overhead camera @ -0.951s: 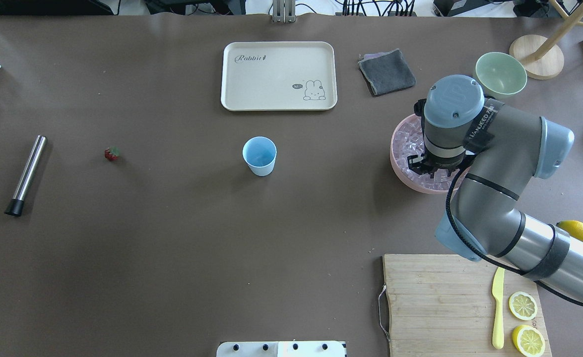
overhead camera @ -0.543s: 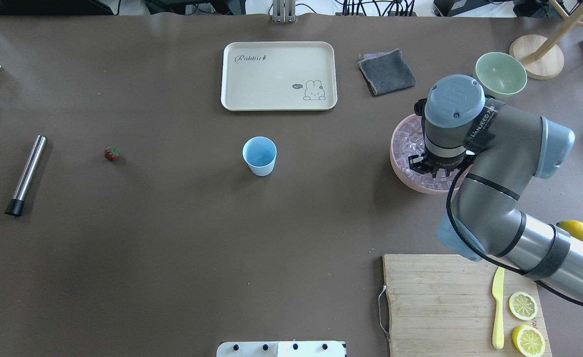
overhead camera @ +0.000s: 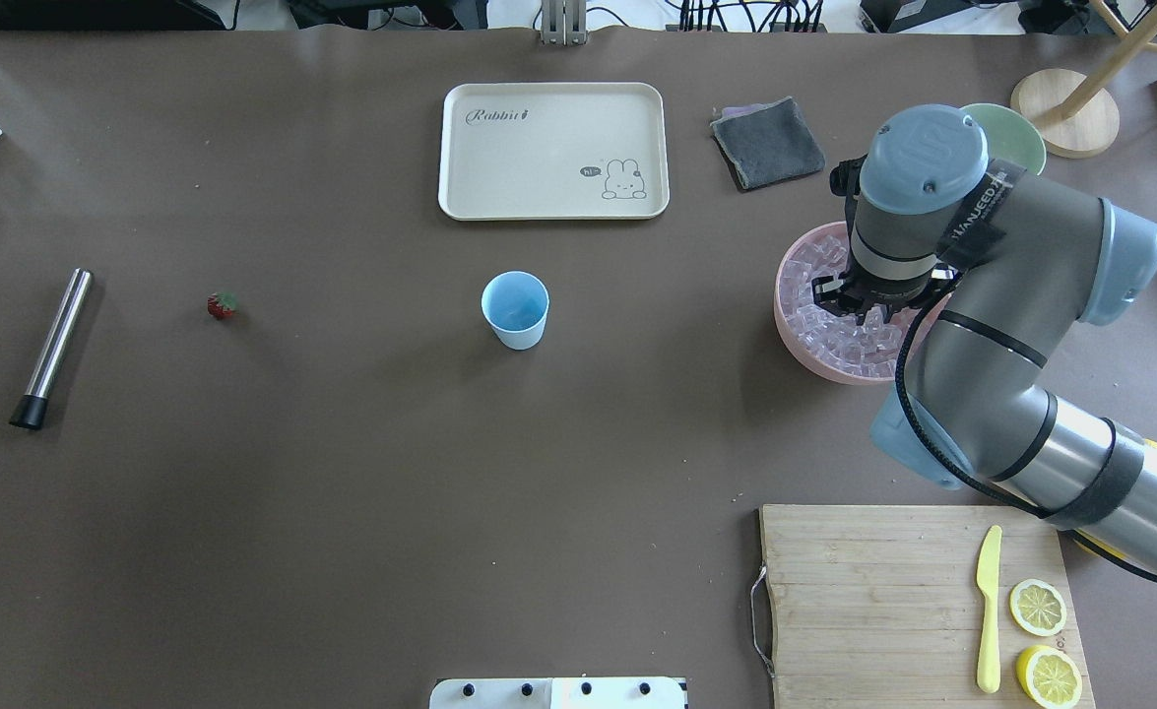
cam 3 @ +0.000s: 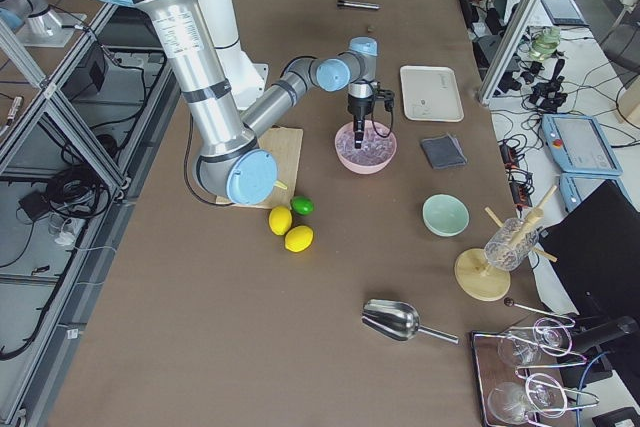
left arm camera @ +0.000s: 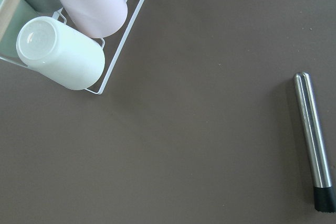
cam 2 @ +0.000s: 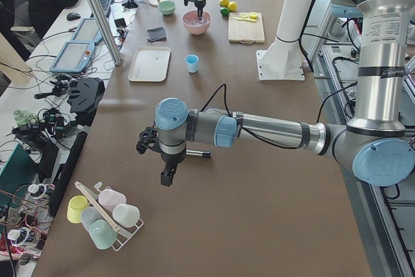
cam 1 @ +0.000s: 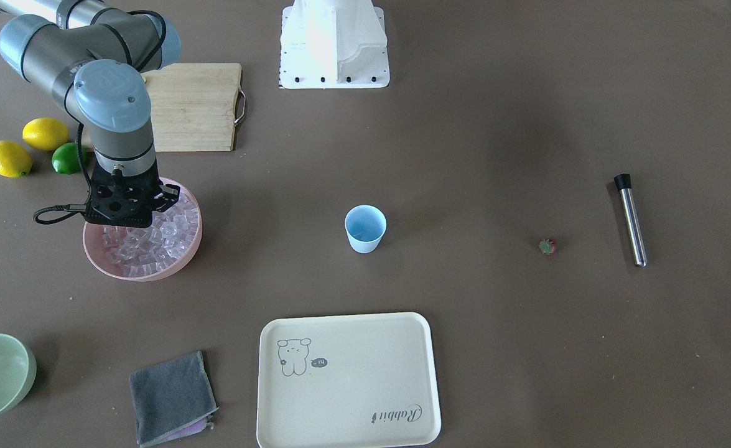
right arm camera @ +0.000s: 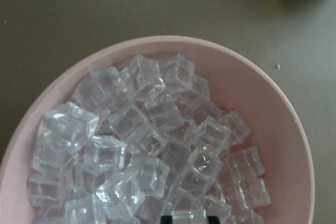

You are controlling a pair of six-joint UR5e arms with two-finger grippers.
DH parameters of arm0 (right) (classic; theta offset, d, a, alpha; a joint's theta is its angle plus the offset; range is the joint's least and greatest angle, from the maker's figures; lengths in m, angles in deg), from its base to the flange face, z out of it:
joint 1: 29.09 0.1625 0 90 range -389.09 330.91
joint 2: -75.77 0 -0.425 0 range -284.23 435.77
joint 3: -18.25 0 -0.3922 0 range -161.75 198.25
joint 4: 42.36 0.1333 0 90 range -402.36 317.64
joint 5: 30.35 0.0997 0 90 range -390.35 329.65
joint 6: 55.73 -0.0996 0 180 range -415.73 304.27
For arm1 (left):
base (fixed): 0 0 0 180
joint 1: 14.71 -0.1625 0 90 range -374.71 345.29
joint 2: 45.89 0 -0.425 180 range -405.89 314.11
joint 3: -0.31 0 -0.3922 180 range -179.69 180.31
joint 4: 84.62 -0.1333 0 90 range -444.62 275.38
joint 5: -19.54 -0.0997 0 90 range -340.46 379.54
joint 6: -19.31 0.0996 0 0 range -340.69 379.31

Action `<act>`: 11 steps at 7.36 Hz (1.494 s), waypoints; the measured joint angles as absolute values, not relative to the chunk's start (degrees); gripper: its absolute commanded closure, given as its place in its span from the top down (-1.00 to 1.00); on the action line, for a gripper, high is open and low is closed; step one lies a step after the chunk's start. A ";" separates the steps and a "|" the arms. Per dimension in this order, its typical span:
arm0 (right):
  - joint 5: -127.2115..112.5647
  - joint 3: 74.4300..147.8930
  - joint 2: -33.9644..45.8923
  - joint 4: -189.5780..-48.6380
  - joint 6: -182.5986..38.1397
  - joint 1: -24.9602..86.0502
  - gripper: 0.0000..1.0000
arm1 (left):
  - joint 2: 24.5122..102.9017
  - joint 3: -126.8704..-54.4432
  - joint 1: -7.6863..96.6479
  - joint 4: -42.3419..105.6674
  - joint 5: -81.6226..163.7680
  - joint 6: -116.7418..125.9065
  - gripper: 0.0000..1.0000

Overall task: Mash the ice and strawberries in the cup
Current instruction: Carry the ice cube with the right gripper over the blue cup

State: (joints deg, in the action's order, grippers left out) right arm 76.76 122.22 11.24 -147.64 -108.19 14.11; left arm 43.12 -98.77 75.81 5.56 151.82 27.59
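The light-blue cup (overhead camera: 515, 309) stands upright mid-table, also in the front view (cam 1: 365, 228). The tiny red strawberry (overhead camera: 222, 305) lies far to its left, next to nothing. The ice (right arm camera: 157, 129) fills a pink bowl (overhead camera: 784, 325). My right gripper (cam 1: 125, 219) hangs just above the ice; in the right wrist view its tips at the bottom edge appear shut on one ice cube (right arm camera: 189, 215). My left gripper (cam 2: 166, 178) hovers over bare table near the table's left end. It shows only in the left side view, empty, but I cannot tell whether it is open or closed.
A steel muddler (overhead camera: 51, 347) lies at the far left, also below my left wrist (left arm camera: 314, 145) beside a wire rack of cups (left arm camera: 79, 40). A cream tray (overhead camera: 553, 148), grey cloth (overhead camera: 767, 143) and green bowl (overhead camera: 1021, 138) sit at the back. A cutting board (overhead camera: 864, 601) is front right.
My right arm has risen and shifted toward the back of the bowl; the gripper has come up out of the ice. Cup, strawberry and muddler have not moved.
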 measured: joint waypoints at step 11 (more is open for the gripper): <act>66.86 103.42 36.83 -122.23 -142.03 3.64 -0.77 | 43.41 -98.60 75.81 5.56 151.73 27.43 0.97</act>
